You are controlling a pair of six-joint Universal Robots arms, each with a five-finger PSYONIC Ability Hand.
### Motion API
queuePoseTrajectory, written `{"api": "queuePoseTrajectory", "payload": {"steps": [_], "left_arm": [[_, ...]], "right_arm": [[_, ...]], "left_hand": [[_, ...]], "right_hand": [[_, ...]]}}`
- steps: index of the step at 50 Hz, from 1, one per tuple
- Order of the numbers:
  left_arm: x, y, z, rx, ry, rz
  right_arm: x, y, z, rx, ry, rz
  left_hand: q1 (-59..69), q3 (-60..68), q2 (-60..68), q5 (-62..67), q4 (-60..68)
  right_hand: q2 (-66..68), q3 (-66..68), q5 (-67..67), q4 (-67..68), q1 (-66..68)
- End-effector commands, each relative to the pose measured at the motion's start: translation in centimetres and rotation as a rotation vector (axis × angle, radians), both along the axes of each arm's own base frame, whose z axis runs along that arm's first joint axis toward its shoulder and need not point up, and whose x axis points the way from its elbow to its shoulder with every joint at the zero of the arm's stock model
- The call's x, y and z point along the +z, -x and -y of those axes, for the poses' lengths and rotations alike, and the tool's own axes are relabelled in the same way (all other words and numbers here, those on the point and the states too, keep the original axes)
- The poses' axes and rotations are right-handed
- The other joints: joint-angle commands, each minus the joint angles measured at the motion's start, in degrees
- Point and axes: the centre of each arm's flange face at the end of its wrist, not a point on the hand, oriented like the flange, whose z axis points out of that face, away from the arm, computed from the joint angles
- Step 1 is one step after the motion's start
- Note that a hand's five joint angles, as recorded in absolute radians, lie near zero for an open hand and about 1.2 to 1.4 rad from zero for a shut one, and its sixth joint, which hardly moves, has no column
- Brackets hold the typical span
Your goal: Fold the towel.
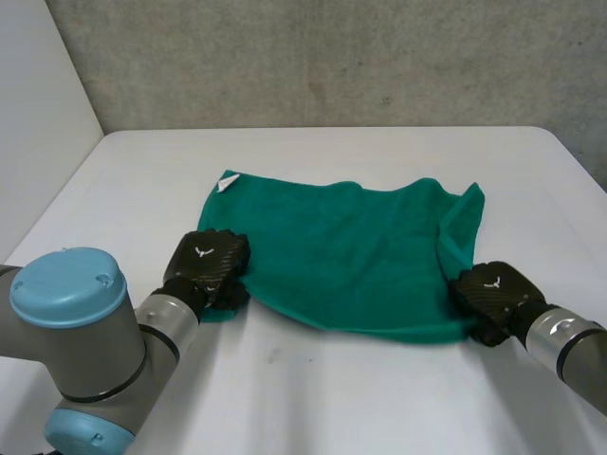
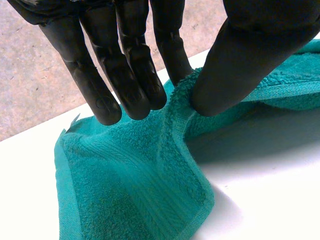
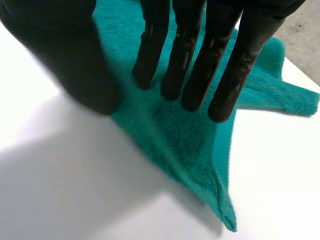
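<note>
A green towel [image 1: 341, 256] lies spread on the white table [image 1: 313, 398], with a white tag at its far left corner and its far right corner flopped over. My left hand [image 1: 209, 263] is at the near left corner. In the left wrist view its fingers [image 2: 130, 70] and thumb pinch a raised ridge of the towel's edge [image 2: 175, 130]. My right hand [image 1: 493, 296] is at the near right corner. There its straight fingers [image 3: 195, 60] press the towel [image 3: 190, 140] against the thumb, and the corner tip hangs just off the table.
A grey wall [image 1: 332, 57] runs behind the table's far edge, and a pale wall stands at the left. Bare table surrounds the towel on all sides.
</note>
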Motion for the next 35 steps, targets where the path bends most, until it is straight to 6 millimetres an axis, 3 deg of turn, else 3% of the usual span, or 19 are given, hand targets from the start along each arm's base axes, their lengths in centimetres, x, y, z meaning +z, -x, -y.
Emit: {"api": "queuePoseTrajectory", "payload": {"steps": [1, 4, 5, 6, 7, 8, 12, 21, 27, 35], "left_arm": [[-0.2, 0.0, 0.0, 0.000, -0.006, 0.003], [-0.8, 0.0, 0.0, 0.000, -0.019, 0.011], [-0.9, 0.0, 0.0, -0.001, -0.022, 0.012], [-1.1, 0.0, 0.0, -0.002, -0.028, 0.016], [-1.1, 0.0, 0.0, -0.002, -0.029, 0.018], [-1.1, 0.0, 0.0, -0.002, -0.030, 0.018], [-0.8, -0.2, 0.1, 0.007, -0.037, 0.022], [-0.3, -4.1, 2.3, 0.146, -0.118, 0.049], [-0.4, -4.7, 2.6, 0.163, -0.134, 0.059], [-1.8, -4.4, 2.9, 0.150, -0.151, 0.101]], "right_arm": [[1.2, 0.3, 2.7, -0.100, 0.066, 0.060], [2.0, 0.8, 3.8, -0.165, 0.100, 0.073], [2.4, 1.0, 4.0, -0.184, 0.112, 0.074], [2.9, 1.1, 4.3, -0.199, 0.128, 0.075], [4.0, 1.3, 4.7, -0.220, 0.160, 0.085], [5.3, 1.4, 5.0, -0.231, 0.204, 0.086], [7.2, 1.5, 5.0, -0.231, 0.252, 0.086], [7.9, 1.9, 5.2, -0.239, 0.250, 0.060], [7.2, 4.1, 6.0, -0.284, 0.250, -0.016], [5.7, 4.2, 5.6, -0.277, 0.207, -0.041]], "left_hand": [[14.3, 11.7, 11.3, 15.5, 11.5], [12.7, 10.0, 9.7, 13.9, 9.9], [3.3, 0.7, 0.4, 4.6, 0.5], [-18.4, -21.0, -21.4, -17.2, -21.2], [-28.1, -30.8, -31.1, -26.9, -30.9], [-35.2, -37.8, -38.2, -34.0, -38.0], [-54.2, -56.9, -57.2, -53.0, -57.0], [-55.5, -58.1, -58.4, -54.2, -58.3], [-54.3, -56.9, -57.3, -53.1, -57.1], [-54.0, -56.6, -56.9, -52.7, -56.8]], "right_hand": [[22.9, 23.8, 25.6, 23.7, 31.6], [22.9, 23.8, 25.6, 23.7, 31.6], [22.9, 23.8, 25.6, 23.7, 31.6], [22.9, 23.8, 25.6, 23.7, 31.6], [22.9, 23.8, 25.6, 23.7, 31.6], [22.9, 23.8, 25.6, 23.7, 31.6], [22.9, 23.8, 25.6, 23.7, 31.6], [22.9, 23.8, 25.6, 23.7, 31.6], [22.9, 23.8, 25.6, 23.7, 31.6], [22.9, 23.8, 25.6, 23.7, 31.6]]}}
